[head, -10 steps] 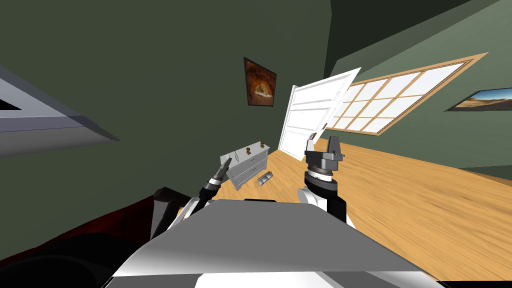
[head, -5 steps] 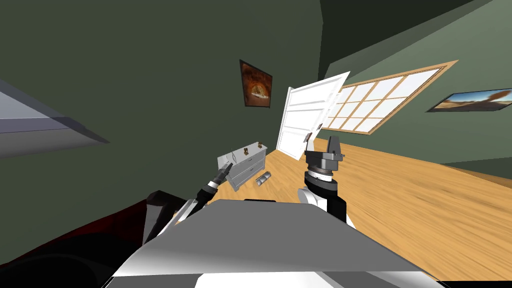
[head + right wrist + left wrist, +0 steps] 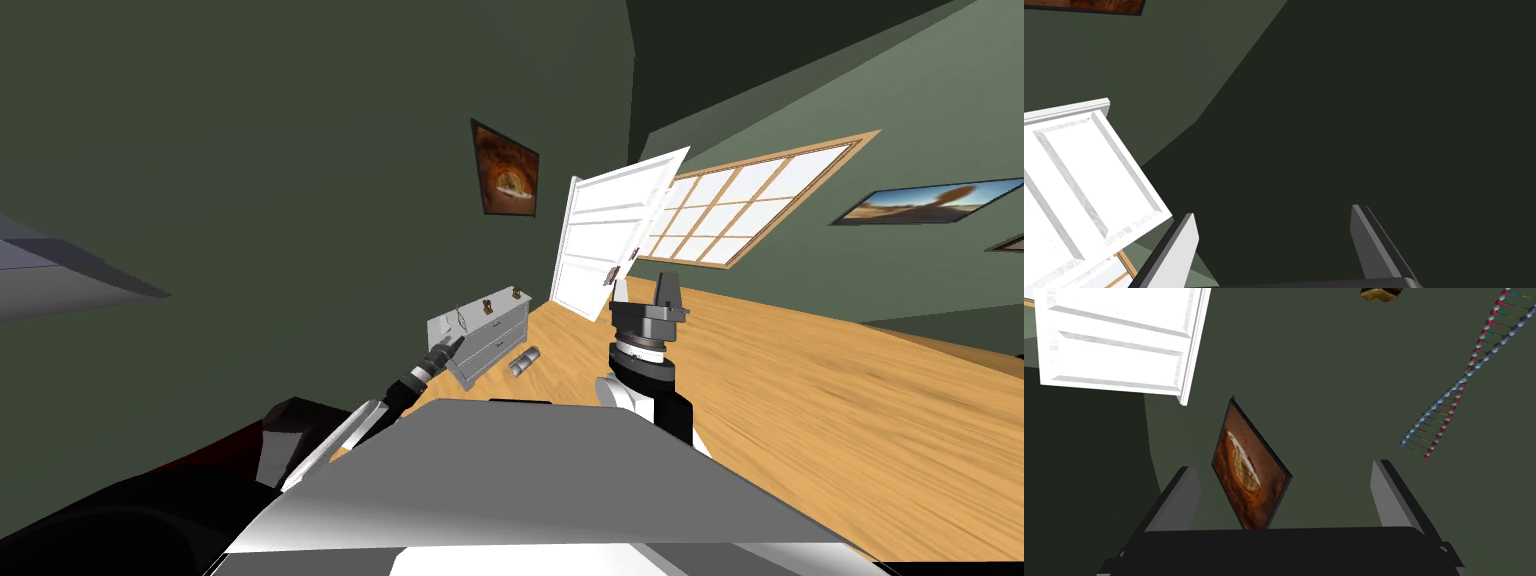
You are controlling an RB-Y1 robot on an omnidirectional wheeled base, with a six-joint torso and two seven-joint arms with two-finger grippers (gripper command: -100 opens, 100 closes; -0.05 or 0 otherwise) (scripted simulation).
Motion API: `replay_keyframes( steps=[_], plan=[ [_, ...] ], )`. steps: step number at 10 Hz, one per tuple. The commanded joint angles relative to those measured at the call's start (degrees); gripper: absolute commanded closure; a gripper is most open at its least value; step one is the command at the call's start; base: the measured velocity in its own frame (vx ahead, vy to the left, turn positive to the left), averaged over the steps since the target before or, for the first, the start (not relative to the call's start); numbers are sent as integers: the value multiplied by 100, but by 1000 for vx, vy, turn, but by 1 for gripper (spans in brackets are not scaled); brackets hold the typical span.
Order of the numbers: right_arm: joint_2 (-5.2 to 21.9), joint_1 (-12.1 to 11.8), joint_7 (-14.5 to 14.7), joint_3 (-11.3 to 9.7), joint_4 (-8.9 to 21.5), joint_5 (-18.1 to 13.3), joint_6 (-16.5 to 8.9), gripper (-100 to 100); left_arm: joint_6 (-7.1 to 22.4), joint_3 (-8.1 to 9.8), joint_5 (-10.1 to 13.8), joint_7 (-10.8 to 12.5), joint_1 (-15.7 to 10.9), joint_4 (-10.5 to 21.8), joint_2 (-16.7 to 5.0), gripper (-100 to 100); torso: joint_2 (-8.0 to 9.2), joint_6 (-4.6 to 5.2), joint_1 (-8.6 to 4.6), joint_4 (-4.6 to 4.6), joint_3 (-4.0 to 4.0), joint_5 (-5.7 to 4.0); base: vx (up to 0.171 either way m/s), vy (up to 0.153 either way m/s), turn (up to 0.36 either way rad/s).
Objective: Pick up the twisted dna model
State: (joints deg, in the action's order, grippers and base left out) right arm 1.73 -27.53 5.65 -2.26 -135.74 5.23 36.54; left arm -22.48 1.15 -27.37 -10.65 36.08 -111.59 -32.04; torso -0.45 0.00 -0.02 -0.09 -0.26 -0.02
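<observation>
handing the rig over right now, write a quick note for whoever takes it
Left gripper: open, empty, held out toward the white dresser.
Right gripper: open, empty, raised and idle.
DNA model: on the dresser top, off to one side of the left gripper's opening, not between the blades, untouched.
Done: nothing grasped yet.
Left: line the left gripper up on the model, shut on it, lift.
</observation>
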Motion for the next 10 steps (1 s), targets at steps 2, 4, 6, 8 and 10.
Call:
replay_keyframes(
  steps=[2,4,6,8,10],
  plan=[
    [0,0,0,0,0,0,0,0,102,-28,-146,-125,45,351,-468,-100,-10,1,3,-2,-6,1,163,-10,-52],
    [0,-1,0,0,0,0,0,0,219,-52,-239,-186,105,548,-859,-100,-25,1,7,-6,-15,2,171,-1,-50],
    [0,-1,0,0,0,0,0,0,332,-76,-322,-244,164,740,-1287,-100,-21,0,5,-5,-12,1,176,2,-45],
    [0,0,0,0,0,0,0,0,386,-87,-360,-271,193,831,-1512,-100,-5,0,6,-2,-4,2,102,6,-20],
    [0,0,0,0,0,0,0,0,438,-98,-396,-298,222,917,-1695,-100,-3,0,7,-1,-2,2,117,10,-26]
  ],
)
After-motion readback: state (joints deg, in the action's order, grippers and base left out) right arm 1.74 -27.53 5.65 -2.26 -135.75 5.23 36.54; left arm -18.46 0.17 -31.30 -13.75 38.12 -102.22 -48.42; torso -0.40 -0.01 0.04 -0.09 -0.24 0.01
